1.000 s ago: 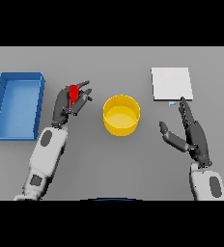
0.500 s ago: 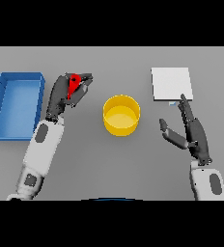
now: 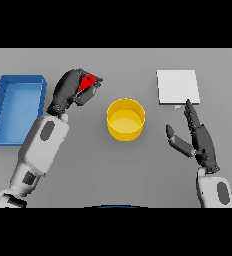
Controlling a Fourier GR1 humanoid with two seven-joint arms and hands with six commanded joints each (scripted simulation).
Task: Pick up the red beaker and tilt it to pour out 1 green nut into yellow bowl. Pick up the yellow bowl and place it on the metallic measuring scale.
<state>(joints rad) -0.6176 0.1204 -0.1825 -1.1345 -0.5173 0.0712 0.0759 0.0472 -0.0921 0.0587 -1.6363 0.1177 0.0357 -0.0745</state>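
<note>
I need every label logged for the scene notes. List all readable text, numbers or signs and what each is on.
None readable.
The metallic measuring scale has a small bluish mark at its near edge, too small to read.
The red beaker, yellow bowl and blue bin carry no text.

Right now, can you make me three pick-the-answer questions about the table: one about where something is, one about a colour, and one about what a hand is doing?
1. Where is the blue tray?
A. at the table's left edge
B. under the bowl
C. beside the scale

2. What colour is the bowl?
A. green
B. yellow
C. white

3. What is the left hand doing?
A. lying flat on the table
B. holding the red beaker
C. pressing the scale

Answers:
1 A: the tray lies far left, apart from everything else.
2 B: the bowl in the middle is yellow.
3 B: its fingers curl round the beaker; the right hand is open, holding nothing.
</note>
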